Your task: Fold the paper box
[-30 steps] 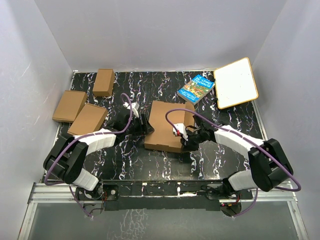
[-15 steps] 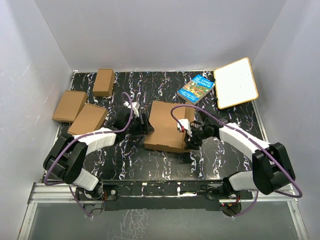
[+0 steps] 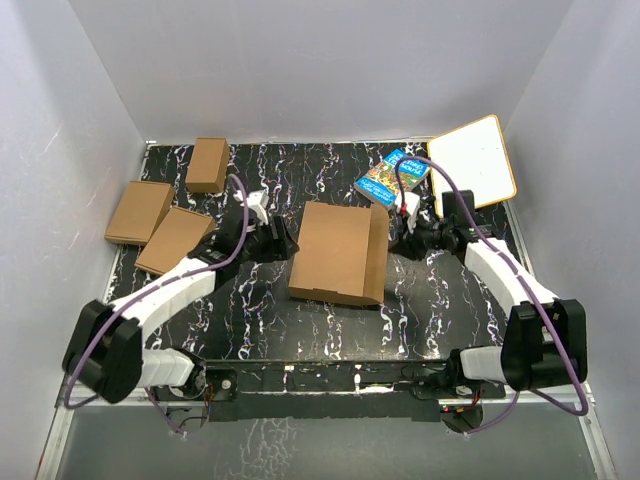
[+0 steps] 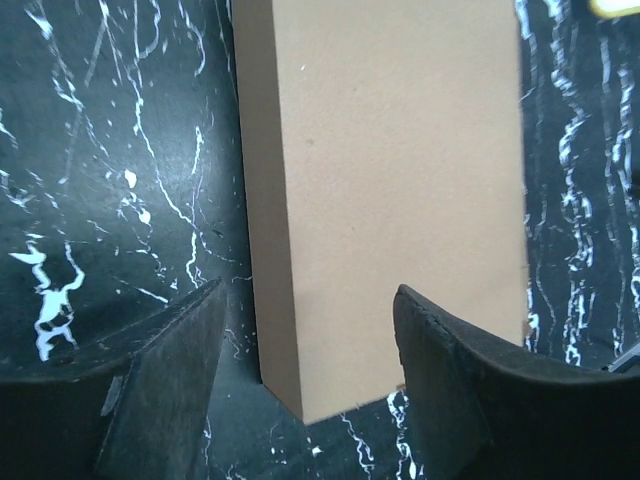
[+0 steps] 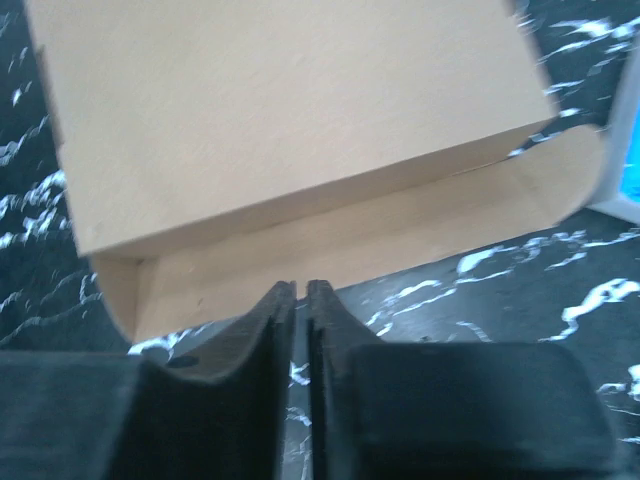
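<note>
on the near side of the black marbled counter (image 3: pixel 330 320), between the two arms, lies the paper box (image 3: pixel 335 250), a flat brown mailer with its lid down. at the box's left edge the left gripper (image 3: pixel 283 243) is raised with its jaws spread wide. from the left wrist, a corner of the box (image 4: pixel 390 200) points in between the two dark pads (image 4: pixel 170 370); whether either pad touches the cardboard cannot be told. just off the box's right edge the right gripper (image 3: pixel 400 240) has its jaws pinched to a thin slit with nothing between them. from the right wrist, they (image 5: pixel 302 292) point at the box's (image 5: pixel 290 130) open right side, where a long flap with rounded corners juts out from under the lid, not tucked in. left of the box lie two smaller cardboard boxes (image 3: pixel 175 240) (image 3: pixel 139 211), and a third (image 3: pixel 208 164) lies farther back. beyond the box's far right corner rests a blue book (image 3: pixel 392 178), and right of that a white board (image 3: pixel 472 165) with a tan rim leans over the counter's far corner.
</note>
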`<action>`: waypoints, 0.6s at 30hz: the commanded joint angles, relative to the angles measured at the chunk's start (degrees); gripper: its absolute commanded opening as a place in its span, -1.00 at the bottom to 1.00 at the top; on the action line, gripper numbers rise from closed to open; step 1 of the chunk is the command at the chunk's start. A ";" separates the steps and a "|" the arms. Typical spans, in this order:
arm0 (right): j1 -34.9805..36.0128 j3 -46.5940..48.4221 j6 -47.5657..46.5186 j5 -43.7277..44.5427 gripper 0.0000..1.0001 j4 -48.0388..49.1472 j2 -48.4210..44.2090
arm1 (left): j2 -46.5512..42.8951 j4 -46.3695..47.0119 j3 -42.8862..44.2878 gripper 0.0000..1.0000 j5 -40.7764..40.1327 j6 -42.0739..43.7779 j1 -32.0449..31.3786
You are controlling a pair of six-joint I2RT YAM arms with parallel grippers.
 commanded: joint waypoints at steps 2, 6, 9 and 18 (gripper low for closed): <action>-1.07 8.86 10.06 -0.46 -0.84 15.33 5.32 | -11.42 -6.29 -0.99 0.18 -0.57 0.54 0.43; -0.74 18.83 12.13 1.51 -0.85 15.94 16.22 | -16.90 -8.58 -5.23 -0.40 5.34 -1.64 0.37; -0.17 27.77 10.88 4.04 -0.85 12.33 24.42 | -19.54 -9.82 -8.48 -0.76 9.79 -4.49 0.33; 2.95 44.69 3.08 8.79 -0.84 2.42 41.28 | -16.96 -6.31 -15.48 -0.89 15.76 -10.06 -1.10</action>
